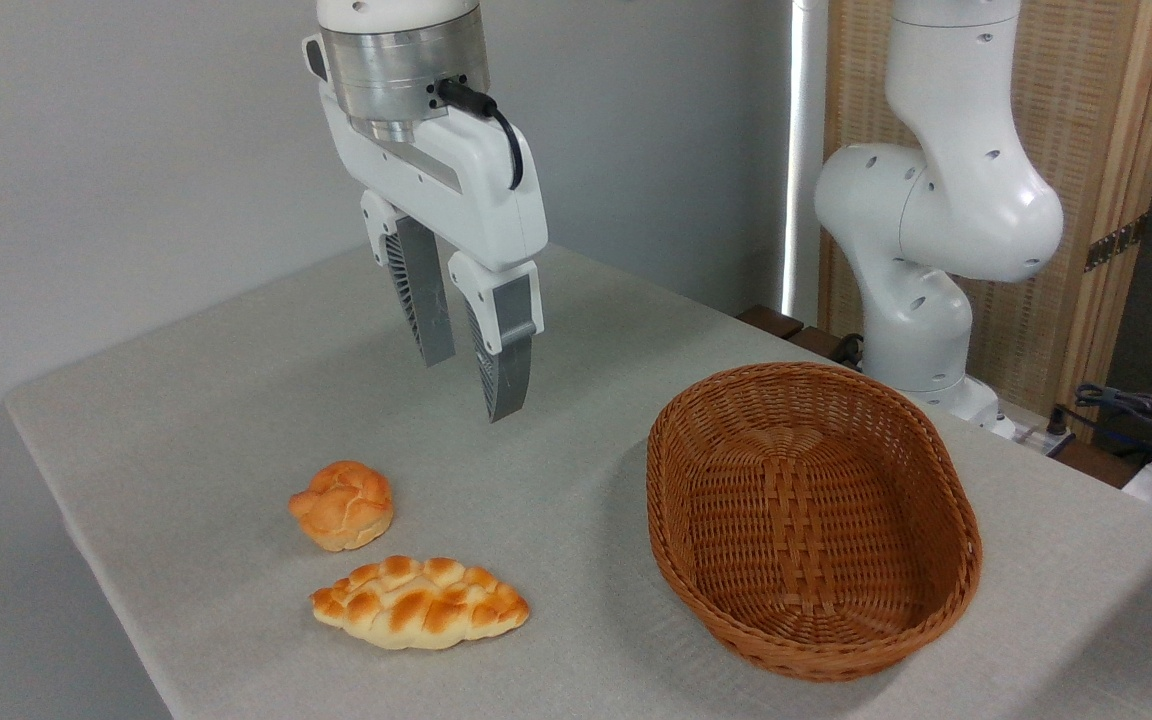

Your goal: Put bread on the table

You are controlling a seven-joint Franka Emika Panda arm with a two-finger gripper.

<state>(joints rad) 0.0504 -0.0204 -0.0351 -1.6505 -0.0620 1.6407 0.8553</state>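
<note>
The bread (420,603), a long braided loaf with pointed ends and a golden-orange crust, lies flat on the table (236,400) near its front edge. My gripper (471,385) hangs in the air well above the grey cloth, behind the loaf and a little to its right. Its two grey fingers (502,370) point down, stand slightly apart and hold nothing. The gripper is open.
A small round knotted orange bun (343,504) sits just behind the loaf. A brown oval wicker basket (813,515) stands to the right with nothing in it. The arm's white base (926,240) rises behind the basket. Cables (1146,415) lie at far right.
</note>
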